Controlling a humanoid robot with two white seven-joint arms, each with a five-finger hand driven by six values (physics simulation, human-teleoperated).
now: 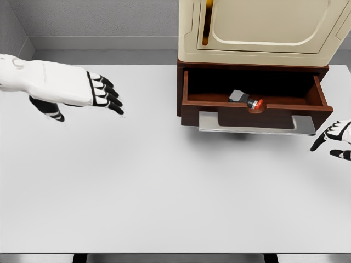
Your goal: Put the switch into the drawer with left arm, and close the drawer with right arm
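The switch (245, 99) is lying inside the open drawer (255, 97), near the front wall and roughly at the middle of its width (grey body to the left, red tip to the right, close beside the semicircular notch in the drawer front). The drawer is standing pulled out from the brown base of a cream cabinet (263, 27) at the far side of the white desk (164, 186); a grey handle plate (256, 123) is projecting below the drawer front.

The left hand (90, 93) is hovering over the desk at the left, well apart from the drawer, with its black-tipped fingers extended and loosely spread, gripping nothing. The right hand (334, 137) is showing only partly at the right edge, just beside the drawer's front right corner and not touching it; its visible fingers are spread and are holding nothing.
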